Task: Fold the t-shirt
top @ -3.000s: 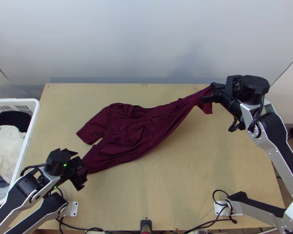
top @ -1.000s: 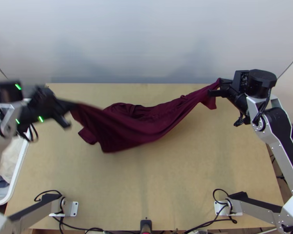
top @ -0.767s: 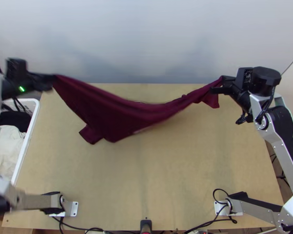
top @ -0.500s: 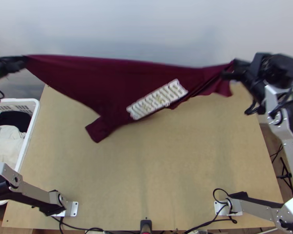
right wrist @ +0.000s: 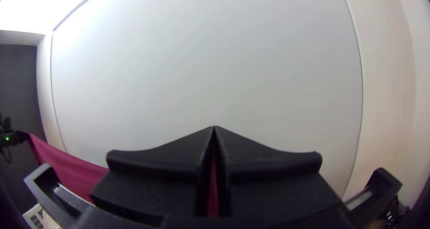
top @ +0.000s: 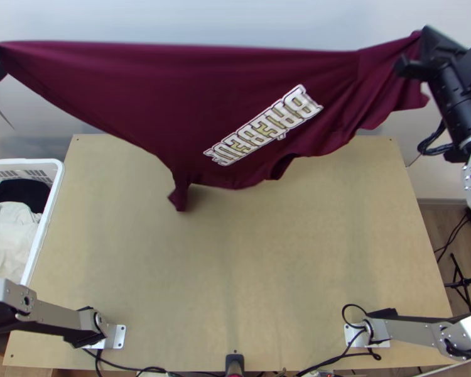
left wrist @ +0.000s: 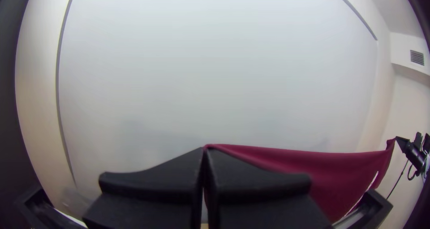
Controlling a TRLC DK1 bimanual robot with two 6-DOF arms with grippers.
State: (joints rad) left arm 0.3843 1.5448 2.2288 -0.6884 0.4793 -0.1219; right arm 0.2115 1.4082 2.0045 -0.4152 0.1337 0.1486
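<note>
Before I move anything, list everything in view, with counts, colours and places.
T-shirt: one, maroon with pale lettering, strung between both tools
Wooden table: one, light, beneath
Laundry basket: one, white, left of table
Clothes in basket: at least two, black and cream
Cables: several, black, near edge
Small object: one, black, near edge's middle
Wall: white, behind
Arms: two, silver and black, near corners
Left tool: one, black, shirt's left end
Right tool: one, black, shirt's right end

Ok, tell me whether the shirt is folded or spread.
Spread, not folded: the maroon shirt hangs stretched wide between both arms, its printed lettering facing out.
</note>
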